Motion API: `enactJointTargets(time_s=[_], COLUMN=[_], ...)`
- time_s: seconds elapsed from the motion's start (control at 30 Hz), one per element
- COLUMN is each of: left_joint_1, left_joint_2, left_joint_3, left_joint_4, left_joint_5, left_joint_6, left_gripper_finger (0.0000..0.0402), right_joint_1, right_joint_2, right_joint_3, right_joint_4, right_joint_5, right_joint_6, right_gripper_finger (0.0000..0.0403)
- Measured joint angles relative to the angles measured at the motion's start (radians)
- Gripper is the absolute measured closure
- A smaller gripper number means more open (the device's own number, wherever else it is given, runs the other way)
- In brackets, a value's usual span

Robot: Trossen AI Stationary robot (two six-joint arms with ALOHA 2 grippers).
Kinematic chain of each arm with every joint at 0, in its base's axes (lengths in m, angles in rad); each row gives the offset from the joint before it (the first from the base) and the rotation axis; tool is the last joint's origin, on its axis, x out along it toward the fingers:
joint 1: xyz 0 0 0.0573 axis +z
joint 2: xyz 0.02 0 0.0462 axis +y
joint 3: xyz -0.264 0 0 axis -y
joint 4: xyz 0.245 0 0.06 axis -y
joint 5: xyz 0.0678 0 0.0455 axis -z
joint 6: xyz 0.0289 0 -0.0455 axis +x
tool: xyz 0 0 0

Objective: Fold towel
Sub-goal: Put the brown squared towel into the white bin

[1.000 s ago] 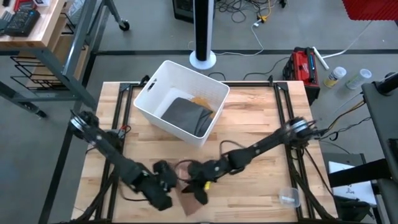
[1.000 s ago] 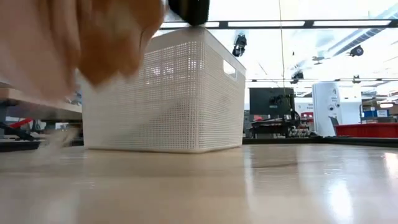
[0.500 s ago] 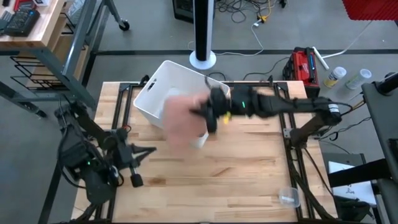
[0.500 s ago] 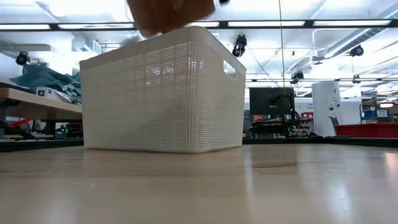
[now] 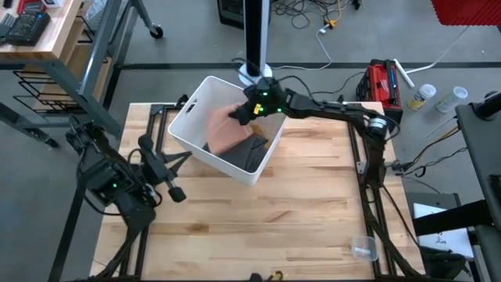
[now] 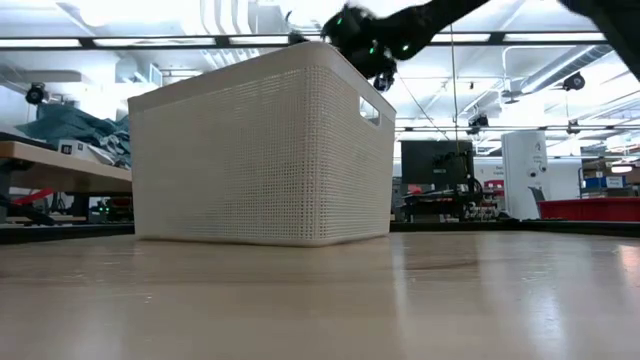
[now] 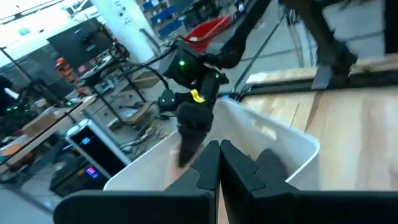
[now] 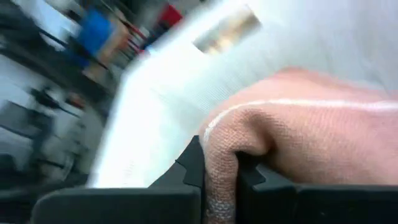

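From above, the right gripper point(image 5: 244, 112) reaches over the white basket point(image 5: 190, 117) on the table point(image 5: 313, 204), pinching a pink towel point(image 5: 225, 131) that hangs down into the basket over a dark cloth point(image 5: 249, 150). The left gripper point(image 5: 174, 186) sits beside the basket's near left corner, fingers pressed together.

At table height, the basket point(image 6: 262, 150) stands upright; the right gripper point(image 6: 360, 35) is above its rim.

The left wrist camera shows its fingers point(image 7: 208, 168) closed, the basket point(image 7: 292, 143) beyond.

The right wrist camera shows its fingers point(image 8: 196, 163) clamping a fold of the towel point(image 8: 298, 143) inside the basket point(image 8: 174, 81).
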Motion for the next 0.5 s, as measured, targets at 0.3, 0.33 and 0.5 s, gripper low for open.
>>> enactJointTargets(time_s=[0.3, 0.33, 0.5], left_joint_1=[0.052, 0.056, 0.109], left_joint_2=[-0.036, -0.036, -0.037], left_joint_3=[-0.058, -0.060, -0.084], left_joint_4=[-0.034, -0.033, -0.031], left_joint_5=[0.032, 0.043, 0.122], left_joint_6=[-0.046, -0.052, -0.080], left_gripper_finger=[0.0401, 0.0401, 0.0401], right_joint_1=[-0.001, 0.003, 0.032], right_joint_2=[0.039, 0.039, 0.037], right_joint_3=[0.239, 0.274, 0.468], right_joint_4=[-0.662, -0.732, -1.015], right_joint_5=[0.054, 0.064, 0.091], right_joint_6=[-0.233, -0.252, -0.342], right_gripper_finger=[0.0274, 0.0257, 0.0201])
